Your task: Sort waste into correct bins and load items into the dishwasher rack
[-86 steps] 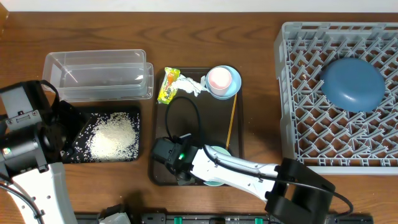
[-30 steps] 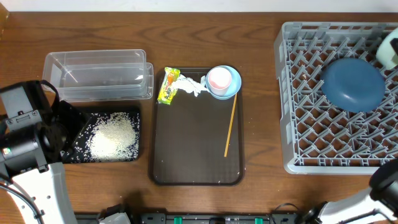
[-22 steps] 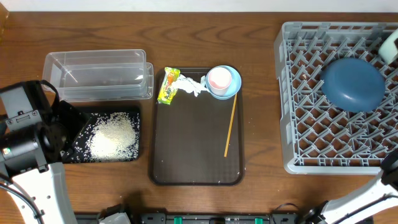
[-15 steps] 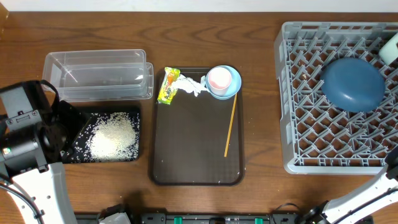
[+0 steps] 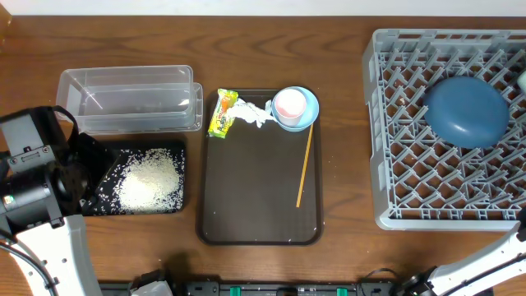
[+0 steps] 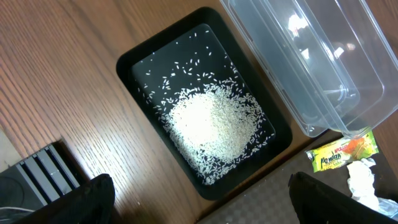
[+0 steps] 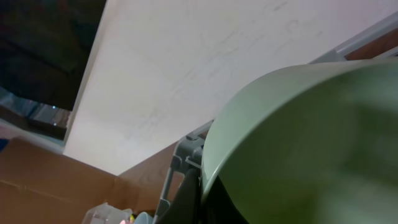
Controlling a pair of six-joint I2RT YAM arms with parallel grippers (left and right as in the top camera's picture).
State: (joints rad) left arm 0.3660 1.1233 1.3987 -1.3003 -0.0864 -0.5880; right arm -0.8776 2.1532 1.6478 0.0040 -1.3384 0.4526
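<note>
My right gripper (image 7: pixel 202 193) is shut on the rim of the pale mint bowl (image 7: pixel 311 143), which fills the right wrist view. In the overhead view only a sliver of that bowl (image 5: pixel 523 80) shows, at the right edge over the grey dishwasher rack (image 5: pixel 403 173). The dark blue bowl (image 5: pixel 466 111) lies upside down in the rack. The pink cup (image 5: pixel 289 104) sits in the light blue dish (image 5: pixel 306 117), beside the tissue (image 5: pixel 255 113), wrapper (image 5: pixel 222 113) and chopstick (image 5: pixel 304 168). Rice (image 5: pixel 149 181) lies in the black tray (image 5: pixel 97 160). My left gripper (image 6: pixel 205 211) is open and empty above the black tray's edge.
The clear tub (image 5: pixel 127 99) stands behind the black tray and holds nothing. The brown serving tray (image 5: pixel 261 205) lies mid-table. My left arm (image 5: pixel 33 177) is at the left edge. My right arm (image 5: pixel 485 267) reaches in at the bottom right corner.
My right gripper has carried the mint bowl from the brown tray's front to the rack's far right side, sliding almost out of the overhead view. The left arm has not moved.
</note>
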